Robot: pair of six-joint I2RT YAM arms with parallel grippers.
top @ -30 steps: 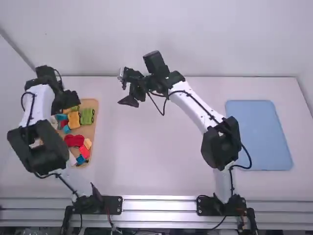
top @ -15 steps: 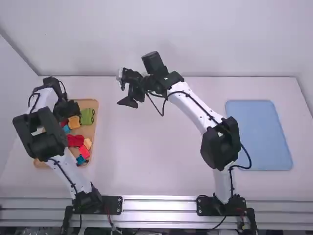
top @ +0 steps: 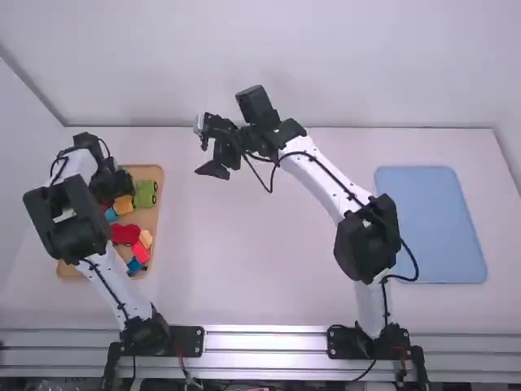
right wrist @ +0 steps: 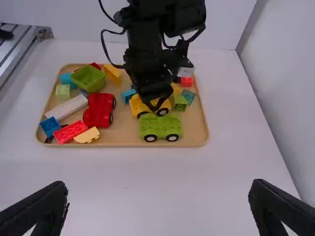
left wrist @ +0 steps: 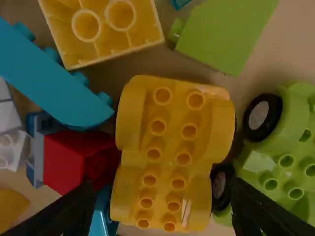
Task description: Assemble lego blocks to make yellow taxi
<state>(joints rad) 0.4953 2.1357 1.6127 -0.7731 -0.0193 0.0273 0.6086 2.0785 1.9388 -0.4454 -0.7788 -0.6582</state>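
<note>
In the high view my left gripper [top: 110, 183] is low over the tray's upper part, beside the yellow car base [top: 124, 204]. In the left wrist view my left gripper [left wrist: 162, 214] is open, its fingers either side of the lower end of the yellow car base [left wrist: 170, 147], which has studs up and a black wheel at one side. That yellow car base [right wrist: 139, 105] also appears under the left gripper in the right wrist view. My right gripper [top: 203, 148] hangs over the middle of the table; in the right wrist view this gripper [right wrist: 160, 201] is wide open and holds nothing.
The wooden tray [right wrist: 197, 140] also holds a green car base [right wrist: 160, 128], a red car base [right wrist: 101, 109], a green bowl-like piece [right wrist: 88, 77] and several blocks. A red block [left wrist: 78, 160] and a long blue piece [left wrist: 49, 81] lie close to the yellow base. A blue mat [top: 431, 224] lies at right.
My left arm has come down lower over the tray, mostly in the first half second, then shifted slightly. The right arm has barely moved.
</note>
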